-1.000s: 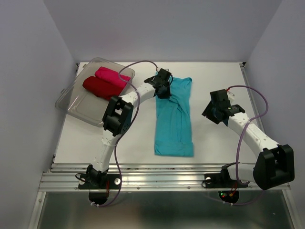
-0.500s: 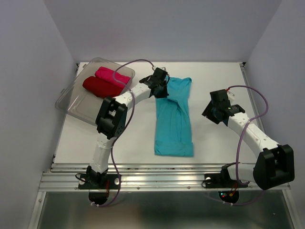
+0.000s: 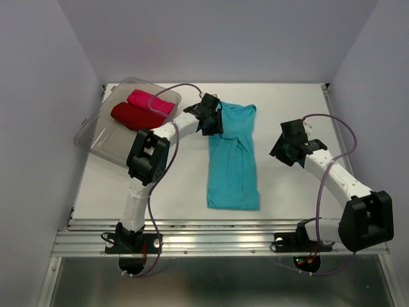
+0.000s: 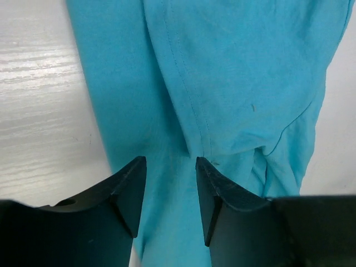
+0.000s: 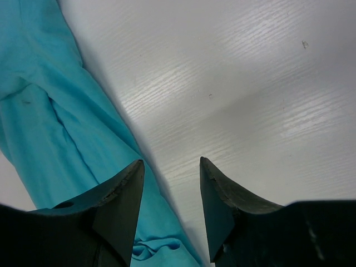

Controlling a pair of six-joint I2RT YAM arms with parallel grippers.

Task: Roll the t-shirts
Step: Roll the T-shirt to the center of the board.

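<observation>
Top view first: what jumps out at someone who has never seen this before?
A turquoise t-shirt, folded into a long strip, lies mid-table. At far left a clear tub holds a rolled dark red t-shirt and a rolled pink t-shirt. The left arm's fingers hang open over the turquoise shirt's far end.

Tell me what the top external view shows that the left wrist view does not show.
Only the top external view shows the clear tub with the dark red t-shirt and the pink t-shirt inside, and the right gripper, off to the right. Only the left wrist view shows the stitched seam of a fold, just beyond the open fingers. Both show the turquoise t-shirt, the left gripper and the white table.
</observation>
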